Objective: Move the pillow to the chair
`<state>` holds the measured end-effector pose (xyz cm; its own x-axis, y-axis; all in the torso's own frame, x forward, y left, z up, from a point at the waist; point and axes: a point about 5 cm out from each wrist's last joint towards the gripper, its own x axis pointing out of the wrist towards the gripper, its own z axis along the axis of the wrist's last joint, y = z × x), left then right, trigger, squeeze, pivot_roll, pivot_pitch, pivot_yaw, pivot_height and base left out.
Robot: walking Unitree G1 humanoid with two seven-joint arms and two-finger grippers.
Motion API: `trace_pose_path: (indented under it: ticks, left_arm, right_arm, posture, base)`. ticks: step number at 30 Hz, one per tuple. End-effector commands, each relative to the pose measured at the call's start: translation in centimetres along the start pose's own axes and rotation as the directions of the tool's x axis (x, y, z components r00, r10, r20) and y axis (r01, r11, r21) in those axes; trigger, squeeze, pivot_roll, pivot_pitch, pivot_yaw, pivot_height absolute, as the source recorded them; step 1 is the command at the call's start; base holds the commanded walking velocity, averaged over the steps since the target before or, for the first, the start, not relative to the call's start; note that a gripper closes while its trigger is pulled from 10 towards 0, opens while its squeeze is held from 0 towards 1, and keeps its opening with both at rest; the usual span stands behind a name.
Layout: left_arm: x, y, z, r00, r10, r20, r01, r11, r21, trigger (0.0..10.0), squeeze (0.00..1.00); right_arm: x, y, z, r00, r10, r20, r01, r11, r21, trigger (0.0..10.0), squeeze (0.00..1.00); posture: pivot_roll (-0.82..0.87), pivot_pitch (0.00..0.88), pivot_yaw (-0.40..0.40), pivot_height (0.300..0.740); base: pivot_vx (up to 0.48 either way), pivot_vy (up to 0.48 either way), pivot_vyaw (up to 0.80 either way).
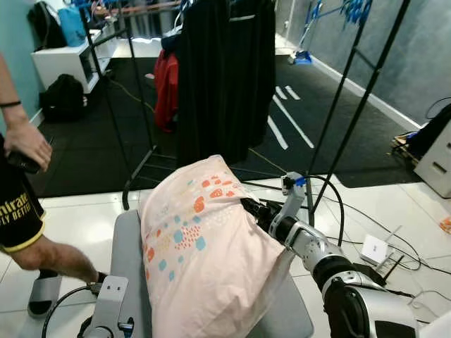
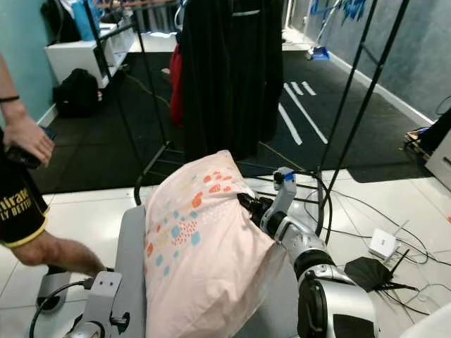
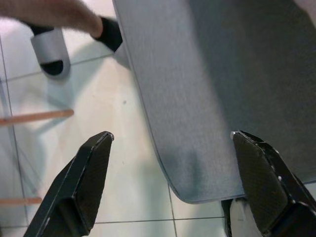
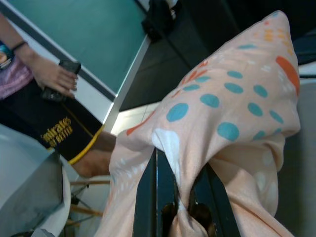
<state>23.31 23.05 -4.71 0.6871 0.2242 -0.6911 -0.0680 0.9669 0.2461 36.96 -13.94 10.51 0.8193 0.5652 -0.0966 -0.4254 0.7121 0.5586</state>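
Right gripper [image 4: 180, 197] clenches the pillow [image 1: 201, 246], held above the chair [image 1: 130, 260]; left gripper [image 3: 173, 182] released.

Right arm [image 1: 331, 264]: silver segmented links, black joints, black cable looped above wrist, blue-white fitting. Right end effector [image 1: 254, 209]: black. Left end effector [image 3: 173, 185]: two long black fingers, tips glossy.

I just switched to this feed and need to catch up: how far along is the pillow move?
Not done yet: the pink pillow is held above the grey chair.
In hand: the right gripper is shut on a fold of the pillow's fabric; the left gripper hangs open over the chair's edge and the floor tiles.
Left: lower the pillow onto the chair, release the fabric and pull the right arm back. A person stands close on the left.
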Motion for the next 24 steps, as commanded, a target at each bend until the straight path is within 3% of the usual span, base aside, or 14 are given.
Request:
trace_pose_path:
  ticks: [1, 8, 17, 24]
  left_arm:
    - [-0.08, -0.27, -0.47, 1.000, -0.010, -0.018, 0.010, 1.000, 0.009, 10.0, 0.00]
    - [-0.06, -0.27, -0.34, 1.000, -0.008, -0.013, 0.008, 1.000, 0.001, 10.0, 0.00]
    - [-0.06, -0.24, -0.57, 0.999, -0.008, -0.037, 0.008, 1.000, -0.012, 10.0, 0.00]
    - [-0.07, -0.25, -0.44, 1.000, -0.013, -0.017, 0.013, 1.000, 0.000, 10.0, 0.00]
  right_arm:
    - [0.16, 0.27, 1.94, 0.997, 0.025, 0.079, -0.023, 1.000, -0.020, 10.0, 0.00]
    - [0.19, 0.33, 2.20, 0.996, 0.029, 0.086, -0.028, 0.999, -0.021, 10.0, 0.00]
    - [0.19, 0.33, 2.16, 0.996, 0.029, 0.082, -0.026, 0.999, -0.029, 10.0, 0.00]
    - [-0.06, -0.28, 2.02, 0.996, -0.042, 0.083, 0.046, 0.998, -0.049, 10.0, 0.00]
  posture:
    - [-0.04, 0.000, -0.058, 0.699]
    - [-0.05, 0.002, -0.056, 0.723]
    - [-0.05, 0.003, -0.055, 0.740]
    - [-0.05, 0.000, -0.055, 0.740]
  base:
    - [0.000, 0.000, 0.00]
    - [0.000, 0.000, 0.00]
    - [-0.402, 0.000, 0.00]
    - [0.000, 0.000, 0.00]
